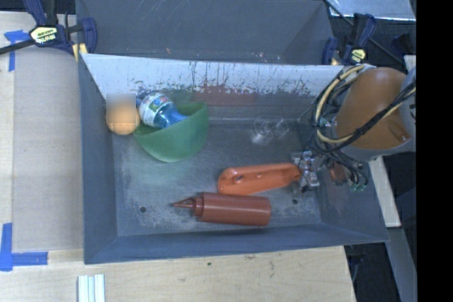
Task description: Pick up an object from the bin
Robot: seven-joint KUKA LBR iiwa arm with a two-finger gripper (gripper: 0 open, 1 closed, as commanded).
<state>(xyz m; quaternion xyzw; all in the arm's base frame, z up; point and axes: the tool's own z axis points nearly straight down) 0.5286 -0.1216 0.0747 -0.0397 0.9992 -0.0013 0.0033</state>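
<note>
My gripper (308,173) is low in the bin near its right wall, right at the right-hand end of a flat orange plastic piece (255,179) that lies lengthwise on the floor. Whether it grips that end cannot be made out. Just in front of the orange piece lies a reddish-brown squeeze bottle (230,208) on its side, nozzle pointing left.
At the back left a green bowl (177,138) is tipped with a small clear water bottle (157,110) with a blue label resting in it. An orange ball (122,118) sits against the left wall. The arm's orange cover and cables hang over the bin's right side.
</note>
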